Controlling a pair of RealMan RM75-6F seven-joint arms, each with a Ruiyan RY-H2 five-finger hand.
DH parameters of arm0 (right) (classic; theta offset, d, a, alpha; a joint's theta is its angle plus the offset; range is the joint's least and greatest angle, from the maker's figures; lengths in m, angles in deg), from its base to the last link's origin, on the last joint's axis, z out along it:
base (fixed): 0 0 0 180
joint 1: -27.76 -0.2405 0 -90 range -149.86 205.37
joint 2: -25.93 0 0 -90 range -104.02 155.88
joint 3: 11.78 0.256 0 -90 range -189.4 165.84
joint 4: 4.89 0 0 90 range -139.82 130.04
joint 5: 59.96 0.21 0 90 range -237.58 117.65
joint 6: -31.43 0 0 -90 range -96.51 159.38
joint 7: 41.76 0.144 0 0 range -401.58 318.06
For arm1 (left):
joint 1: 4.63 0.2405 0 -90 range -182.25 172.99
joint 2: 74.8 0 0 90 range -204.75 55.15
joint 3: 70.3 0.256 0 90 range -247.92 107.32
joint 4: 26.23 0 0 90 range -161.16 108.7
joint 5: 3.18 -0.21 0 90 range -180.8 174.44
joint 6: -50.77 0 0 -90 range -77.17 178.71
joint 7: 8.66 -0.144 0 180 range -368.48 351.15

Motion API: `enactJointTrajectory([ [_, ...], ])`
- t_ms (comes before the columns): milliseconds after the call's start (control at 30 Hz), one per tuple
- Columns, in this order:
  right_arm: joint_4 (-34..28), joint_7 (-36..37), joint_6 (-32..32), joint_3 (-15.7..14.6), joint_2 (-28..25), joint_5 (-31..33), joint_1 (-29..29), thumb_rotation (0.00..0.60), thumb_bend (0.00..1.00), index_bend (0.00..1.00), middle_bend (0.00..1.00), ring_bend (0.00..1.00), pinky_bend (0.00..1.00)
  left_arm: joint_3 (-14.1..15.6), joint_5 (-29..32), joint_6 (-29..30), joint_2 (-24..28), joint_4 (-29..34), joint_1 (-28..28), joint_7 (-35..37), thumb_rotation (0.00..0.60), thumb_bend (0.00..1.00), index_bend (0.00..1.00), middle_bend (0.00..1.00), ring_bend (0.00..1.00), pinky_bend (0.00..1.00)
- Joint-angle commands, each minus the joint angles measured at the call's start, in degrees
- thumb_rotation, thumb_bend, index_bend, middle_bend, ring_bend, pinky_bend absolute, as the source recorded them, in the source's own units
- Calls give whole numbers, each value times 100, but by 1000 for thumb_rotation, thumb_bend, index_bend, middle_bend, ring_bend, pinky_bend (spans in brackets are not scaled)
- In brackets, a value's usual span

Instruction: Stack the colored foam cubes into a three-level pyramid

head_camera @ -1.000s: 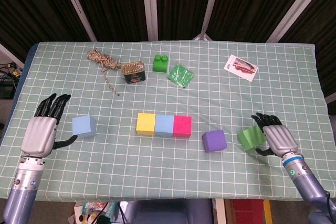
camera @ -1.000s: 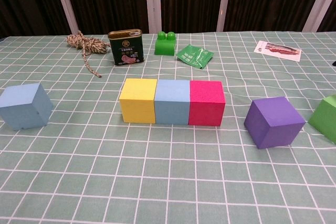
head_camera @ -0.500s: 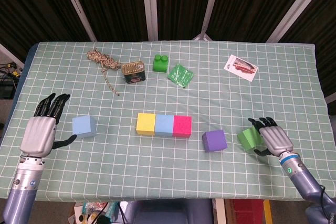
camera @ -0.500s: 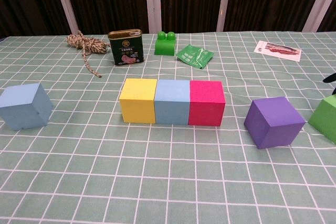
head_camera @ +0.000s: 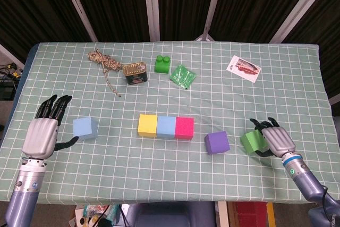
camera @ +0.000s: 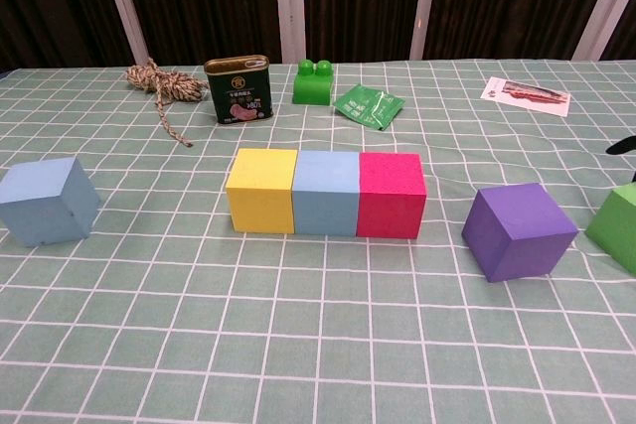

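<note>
A yellow cube (head_camera: 147, 125), a blue cube (head_camera: 166, 126) and a pink cube (head_camera: 184, 127) stand touching in a row at the table's middle. A purple cube (head_camera: 217, 142) lies to their right. At the right edge sits a green cube (head_camera: 250, 141); my right hand (head_camera: 274, 138) is against its right side, fingers reaching over its far side and thumb at its near side, not closed. A light blue cube (head_camera: 85, 127) rests at the left, with my left hand (head_camera: 41, 134) open just left of it. The chest view shows the green cube (camera: 615, 226) cut off by the frame.
At the back lie a coil of rope (head_camera: 103, 62), a tin can (head_camera: 135, 73), a green toy brick (head_camera: 162, 64), a green packet (head_camera: 182, 75) and a printed card (head_camera: 244, 67). The table's front edge runs close below both hands.
My right hand has come down and closed slightly at the green cube, which has not moved. The left hand and the other cubes have stayed put.
</note>
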Motion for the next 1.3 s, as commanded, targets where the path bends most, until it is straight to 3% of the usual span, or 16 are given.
enactJointTrajectory([
  [33,34,23,-47,24,42,19,22,600,251,0,367,233,0,-26,-3,-36,0,-2,25,3,600,58,8,78,14,85],
  [300,-176,67,-180,258,8,411,78,600,252,8,401,265,0,-112,-42,-158,-7,11,105,-16,600,58,10,79,14,85],
  [500,-720,-76,-5,629,-161,1429,-23,600,252,10,402,267,0,-197,-59,-239,7,17,150,15,600,58,11,82,14,85],
  [767,-1044,-973,133,850,-87,2869,-457,600,252,10,402,274,0,-292,-46,-368,24,14,197,58,600,59,13,84,14,85],
  [900,-1072,-1439,90,914,17,3655,-732,600,252,10,402,276,0,-330,-44,-404,30,18,226,54,600,59,13,84,14,83],
  [1300,-792,-2224,-446,1013,437,5177,-1199,600,252,10,401,275,0,-416,-42,-473,43,4,301,54,600,58,17,84,14,76],
])
